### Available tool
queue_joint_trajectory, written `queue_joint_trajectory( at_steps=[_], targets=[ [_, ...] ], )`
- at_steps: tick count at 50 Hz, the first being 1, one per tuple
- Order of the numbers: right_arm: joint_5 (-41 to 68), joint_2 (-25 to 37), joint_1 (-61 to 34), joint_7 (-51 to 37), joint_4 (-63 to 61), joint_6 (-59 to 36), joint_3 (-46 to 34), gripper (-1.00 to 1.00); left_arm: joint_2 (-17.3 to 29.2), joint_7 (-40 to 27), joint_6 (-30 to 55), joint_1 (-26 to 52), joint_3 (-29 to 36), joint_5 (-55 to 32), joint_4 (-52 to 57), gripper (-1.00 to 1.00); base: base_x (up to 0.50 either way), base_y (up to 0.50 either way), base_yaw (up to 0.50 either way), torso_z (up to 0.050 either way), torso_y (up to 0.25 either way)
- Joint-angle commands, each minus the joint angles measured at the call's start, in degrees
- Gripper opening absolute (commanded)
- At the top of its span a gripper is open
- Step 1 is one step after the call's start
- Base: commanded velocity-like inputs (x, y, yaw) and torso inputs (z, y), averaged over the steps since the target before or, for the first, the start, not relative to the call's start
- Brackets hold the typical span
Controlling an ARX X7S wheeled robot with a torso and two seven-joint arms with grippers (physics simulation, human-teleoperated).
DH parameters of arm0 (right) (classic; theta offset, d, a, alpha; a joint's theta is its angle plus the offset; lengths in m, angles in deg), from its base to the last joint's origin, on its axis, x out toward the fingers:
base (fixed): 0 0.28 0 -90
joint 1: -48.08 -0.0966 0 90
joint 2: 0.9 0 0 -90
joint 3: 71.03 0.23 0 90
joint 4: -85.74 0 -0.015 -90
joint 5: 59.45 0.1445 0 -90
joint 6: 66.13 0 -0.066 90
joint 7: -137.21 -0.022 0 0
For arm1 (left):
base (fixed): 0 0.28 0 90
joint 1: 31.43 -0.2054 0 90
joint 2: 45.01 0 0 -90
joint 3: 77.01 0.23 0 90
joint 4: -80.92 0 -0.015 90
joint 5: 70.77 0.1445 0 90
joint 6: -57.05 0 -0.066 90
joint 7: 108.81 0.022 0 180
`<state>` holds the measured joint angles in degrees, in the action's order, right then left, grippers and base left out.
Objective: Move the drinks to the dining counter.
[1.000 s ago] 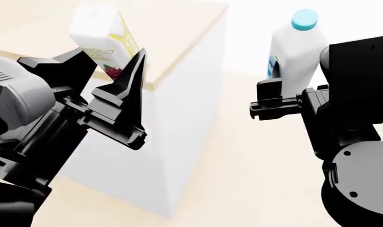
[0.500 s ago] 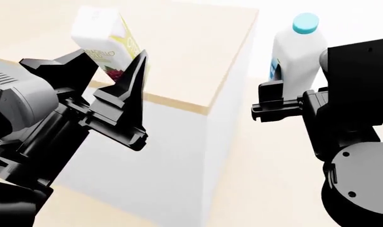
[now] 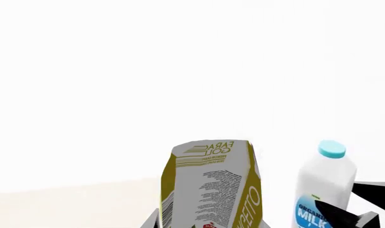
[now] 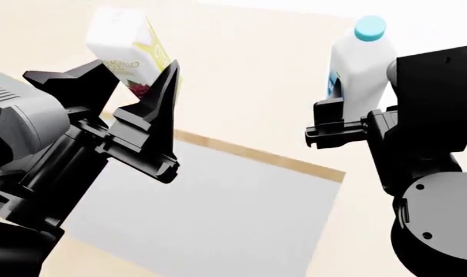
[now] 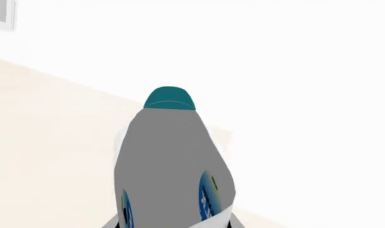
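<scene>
A small white and yellow-green carton (image 4: pixel 130 49) with a raspberry picture is held up by my left gripper (image 4: pixel 137 86), whose black fingers are shut on its lower part; the left wrist view shows the carton (image 3: pixel 208 183) close up. My right gripper (image 4: pixel 345 124) is shut on a tall white bottle (image 4: pixel 360 69) with a teal cap and blue label, seen from behind in the right wrist view as the bottle (image 5: pixel 173 161). Both drinks hang above the dining counter (image 4: pixel 241 86), a pale-beige top with a thin tan edge over a light-grey panel (image 4: pixel 210 219). The Milk is the bottle in my right gripper.
The counter's near edge (image 4: pixel 256 153) runs diagonally below both grippers, and its corner (image 4: pixel 341 173) lies under the right arm. Pale beige floor (image 4: pixel 102 254) shows at the bottom left. White walls fill the wrist views.
The counter has swung across the head view: its corner moved from the centre to the right and its top now spreads under both held drinks. Both grips are unchanged.
</scene>
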<state>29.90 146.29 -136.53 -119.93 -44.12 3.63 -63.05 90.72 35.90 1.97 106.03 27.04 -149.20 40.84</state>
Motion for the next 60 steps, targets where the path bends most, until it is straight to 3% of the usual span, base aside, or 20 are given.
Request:
queue_joint_trajectory(
  at_steps=[1, 9, 24, 36, 45, 54, 60],
  targets=[
    [-1.2, 0.0, -1.0, -0.1, 0.1, -0.7, 2.0, -1.0, 0.1, -0.4, -0.6, 0.2, -0.8, -0.3, 0.1, -1.0, 0.16, 0.59, 0.0, 0.0, 0.0],
    [-1.5, 0.1, -1.0, 0.3, 0.0, -0.8, 2.2, -1.0, 0.2, -0.3, -0.7, 0.0, -0.8, -0.2, 0.1, -1.0, 0.17, 0.58, 0.0, 0.001, 0.003],
    [-1.2, -0.7, -0.8, 3.6, 3.3, 0.6, 3.1, -1.0, -0.6, 1.1, -0.4, 0.0, 0.4, 1.7, -1.8, -1.0, 0.0, 0.0, 0.0, 0.001, 0.002],
    [-1.1, -4.4, -3.0, 7.6, 11.0, -1.2, 3.5, -1.0, -6.4, 4.7, 4.2, 10.9, 5.9, 5.2, -15.3, -1.0, 0.0, 0.0, 0.0, 0.001, 0.002],
    [-3.2, -4.0, -3.9, 6.8, 8.5, -1.0, 4.3, -1.0, -10.3, 7.2, 5.9, 16.8, 9.0, 7.8, -22.4, -1.0, 0.0, 0.0, 0.0, 0.0, 0.002],
    [-4.8, -2.0, -3.1, 7.4, 6.4, 1.9, 5.8, -1.0, -11.4, 8.3, 5.8, 16.9, 10.5, 9.3, -24.1, -1.0, 0.03, 0.0, 0.0, 0.001, 0.001],
    [-4.9, -2.5, -2.5, 7.1, 7.3, 1.2, 5.1, -1.0, -11.2, 8.8, 5.5, 16.3, 10.7, 9.7, -24.2, -1.0, 0.56, -0.05, 0.0, 0.0, 0.002]
  ],
)
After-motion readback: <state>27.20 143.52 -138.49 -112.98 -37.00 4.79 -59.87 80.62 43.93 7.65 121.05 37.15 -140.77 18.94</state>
